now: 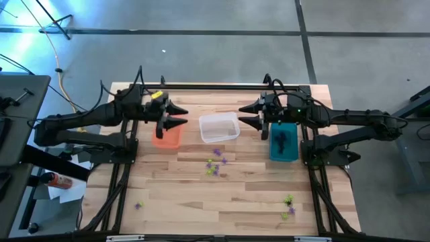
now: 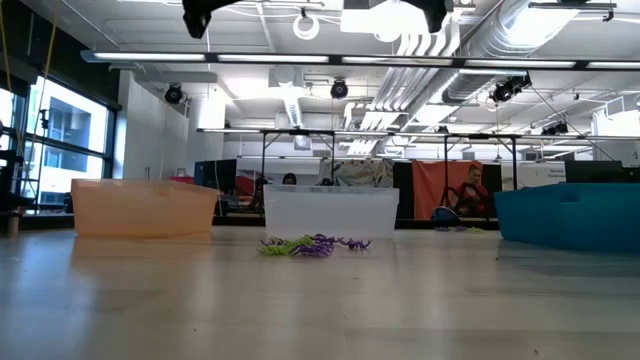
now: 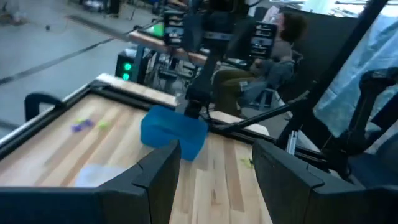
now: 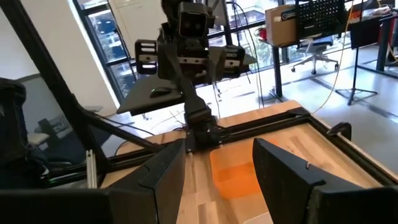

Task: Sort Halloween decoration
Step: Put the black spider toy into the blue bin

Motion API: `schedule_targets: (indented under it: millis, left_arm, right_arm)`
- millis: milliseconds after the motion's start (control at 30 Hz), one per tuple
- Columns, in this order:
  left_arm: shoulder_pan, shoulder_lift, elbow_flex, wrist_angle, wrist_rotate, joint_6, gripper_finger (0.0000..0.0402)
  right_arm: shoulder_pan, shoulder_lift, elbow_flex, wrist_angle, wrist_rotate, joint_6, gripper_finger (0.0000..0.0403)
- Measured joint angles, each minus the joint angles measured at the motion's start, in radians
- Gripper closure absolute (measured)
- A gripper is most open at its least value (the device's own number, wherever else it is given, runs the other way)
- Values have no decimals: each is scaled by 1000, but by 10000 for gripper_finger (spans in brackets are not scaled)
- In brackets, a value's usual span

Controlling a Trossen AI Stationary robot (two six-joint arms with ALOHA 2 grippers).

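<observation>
My left gripper (image 1: 183,115) hangs above the orange bin (image 1: 168,136) at the back left of the bench (image 1: 201,202), fingers spread apart and grasping nothing; in the left wrist view its two dark fingers (image 3: 158,177) stand well apart with only bench surface between them. My right gripper (image 1: 246,114) hangs above the back of the bench, between the clear bin (image 1: 219,128) and the teal bin (image 1: 283,142), close to the teal bin's rear end; its fingers (image 4: 283,171) are likewise parted and empty. The three bins stand in a row across the back half of the bench: orange to the left, clear in the middle, teal to the right, each apart from its neighbour. The Halloween decoration (image 1: 216,163) lies mainly in a loose cluster of purple and yellow-green pieces on the bare wood just in front of the clear bin; the low view shows the same cluster (image 2: 312,245) flat on the surface in front of that bin. A second small group (image 1: 289,205) lies near the front right corner, and a single piece (image 1: 139,205) lies near the front left edge. A dark shape (image 1: 282,139) shows inside the teal bin; I cannot tell what it is. The orange and clear bins are empty. In the room beyond the bench, a seated person (image 2: 468,190) shows in the low view
</observation>
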Motion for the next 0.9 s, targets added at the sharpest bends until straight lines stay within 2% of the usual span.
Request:
schedule_targets:
  millis: [167,233,333,433,567,700,800,900]
  left_arm:
    - [-54,12,0,55,-107,27,213]
    - [-58,14,0,65,-110,22,213]
    - [-58,14,0,70,-110,22,213]
    - [-58,14,0,69,-112,19,213]
    - [-58,14,0,69,-121,20,213]
    - [-58,14,0,68,-121,20,213]
    - [-58,14,0,68,-121,20,213]
    - [-58,14,0,68,-121,20,213]
  right_arm:
    - [0,0,0,-1,1,-17,219]
    - [0,0,0,-15,-15,53,219]
    - [0,-1,0,-136,-137,208,219]
    - [38,0,0,-377,-288,402,219]
    - [173,18,0,-761,-320,598,219]
    - [343,40,-11,-984,-327,799,219]
    - [464,51,-49,-997,-335,988,219]
    - [571,56,-120,-924,-366,1165,219]
